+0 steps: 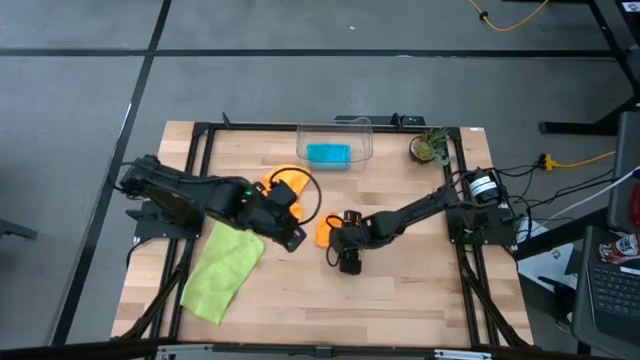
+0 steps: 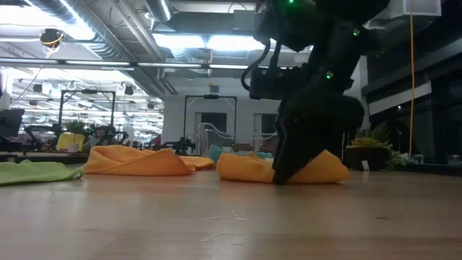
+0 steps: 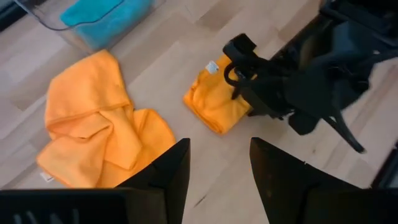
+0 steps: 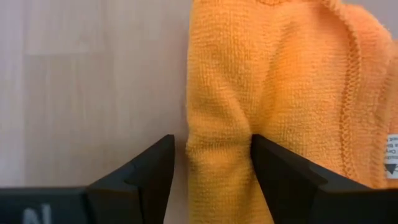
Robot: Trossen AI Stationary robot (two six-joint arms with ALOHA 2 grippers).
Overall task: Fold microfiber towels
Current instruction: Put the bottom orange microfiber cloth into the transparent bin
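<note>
Folded orange towel (image 1: 324, 233), lying on the bench (image 1: 420, 300) just in front of the clear bin (image 1: 335, 150), is straddled at one edge by the unclenched right hand (image 4: 211, 165), left hand (image 3: 219, 163) likewise released nearby; fold may be dragged open if only one layer is pinched.

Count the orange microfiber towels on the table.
2: a crumpled orange microfiber towel under the left arm, and a folded orange microfiber towel at the right claw. Arms may hide more.
</note>
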